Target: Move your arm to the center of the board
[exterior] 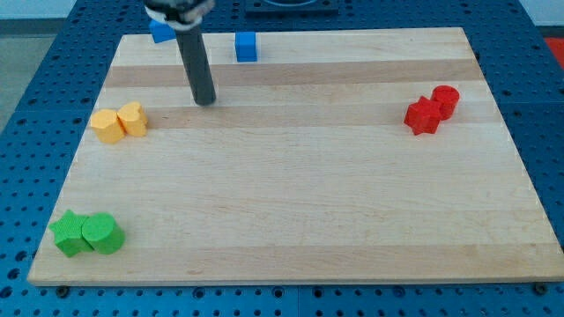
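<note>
My tip (205, 101) rests on the wooden board (291, 167) in its upper left part, well left of and above the board's middle. The dark rod rises from it toward the view's top. A blue cube (246, 47) lies above and right of the tip. Another blue block (161, 32) lies above and left, partly hidden by the rod's mount. Two yellow blocks (120, 121) touch each other left of and slightly below the tip.
Two red blocks (432, 110), one a cylinder, sit together at the right. Two green blocks (86, 233), one a cylinder and one star-like, sit at the bottom left corner. Blue perforated table surrounds the board.
</note>
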Available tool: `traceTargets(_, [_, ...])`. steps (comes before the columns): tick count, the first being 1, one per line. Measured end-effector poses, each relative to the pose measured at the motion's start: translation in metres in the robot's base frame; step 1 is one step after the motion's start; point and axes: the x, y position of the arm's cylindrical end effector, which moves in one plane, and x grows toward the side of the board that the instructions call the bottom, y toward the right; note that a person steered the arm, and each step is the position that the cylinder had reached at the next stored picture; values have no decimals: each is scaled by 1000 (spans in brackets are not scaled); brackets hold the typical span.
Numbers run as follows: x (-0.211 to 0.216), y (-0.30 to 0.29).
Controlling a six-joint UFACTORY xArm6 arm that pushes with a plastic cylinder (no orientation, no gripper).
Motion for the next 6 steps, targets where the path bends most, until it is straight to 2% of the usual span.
traceTargets(1, [-46, -81])
traceTargets(2, [-115, -160])
traceTargets(3, [-118, -176])
traceTargets(4, [-173, -175])
traceTargets(5, [-173, -175])
traceTargets(6, [-122, -86])
